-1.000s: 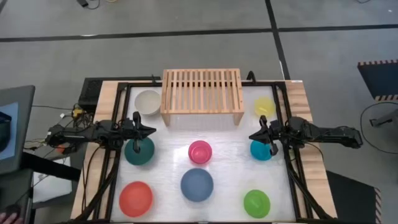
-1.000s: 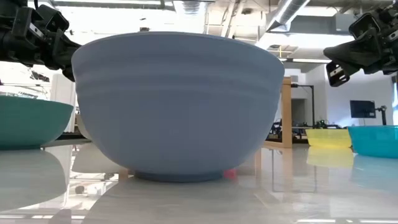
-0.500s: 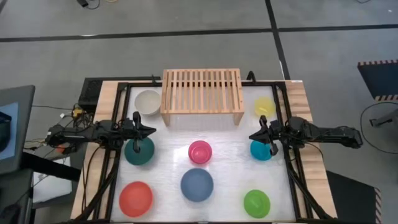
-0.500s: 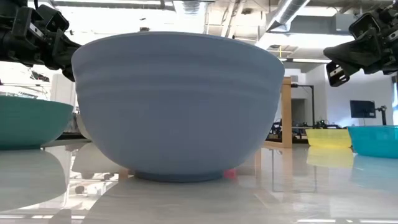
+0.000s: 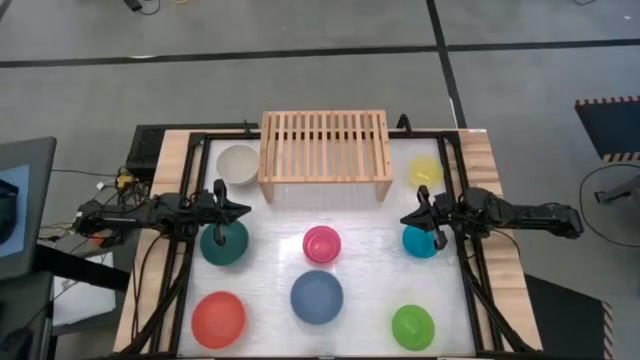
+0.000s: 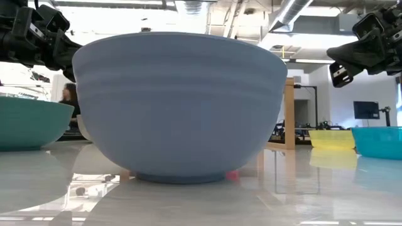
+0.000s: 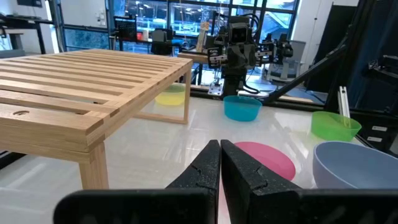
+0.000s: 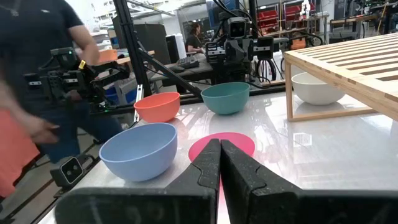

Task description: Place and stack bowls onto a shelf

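Both the left gripper (image 5: pixel 243 209) and right gripper (image 5: pixel 405 219) hover closed and empty above the bench (image 5: pixel 370 285), shelf (image 5: pixel 324 148) bare

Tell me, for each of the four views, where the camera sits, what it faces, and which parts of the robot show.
High view: overhead, straight down on the shelf; both arms show.
Low view: table-top height, behind the dark blue bowl; both arms enter at the top corners.
Left wrist view: faces across the table to the right arm past the shut left gripper.
Right wrist view: faces the left arm past the shut right gripper; a person stands beyond the table.
Shared: both wrist views show the pink bowl and the shelf.
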Action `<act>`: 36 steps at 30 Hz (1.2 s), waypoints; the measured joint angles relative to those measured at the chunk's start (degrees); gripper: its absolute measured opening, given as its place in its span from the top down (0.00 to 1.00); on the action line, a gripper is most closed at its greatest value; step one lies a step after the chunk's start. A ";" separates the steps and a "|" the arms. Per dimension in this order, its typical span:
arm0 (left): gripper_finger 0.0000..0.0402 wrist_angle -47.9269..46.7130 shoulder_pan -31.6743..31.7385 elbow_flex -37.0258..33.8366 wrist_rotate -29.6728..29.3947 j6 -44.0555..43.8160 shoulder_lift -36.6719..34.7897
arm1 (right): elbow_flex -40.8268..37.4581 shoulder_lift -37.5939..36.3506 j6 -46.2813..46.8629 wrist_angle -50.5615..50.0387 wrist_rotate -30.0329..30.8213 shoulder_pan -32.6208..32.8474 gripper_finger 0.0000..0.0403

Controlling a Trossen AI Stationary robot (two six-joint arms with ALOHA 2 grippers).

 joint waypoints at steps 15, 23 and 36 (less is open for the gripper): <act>1.00 -0.02 0.00 0.01 0.00 -0.01 0.00 | 0.00 0.02 -0.01 0.00 0.00 0.00 0.90; 1.00 0.00 0.00 0.00 -0.01 -0.63 0.00 | 0.00 0.02 -0.01 0.00 0.00 0.00 0.90; 1.00 1.57 0.09 0.00 -15.92 -38.91 0.02 | 0.00 0.02 -0.01 0.00 0.00 0.02 0.90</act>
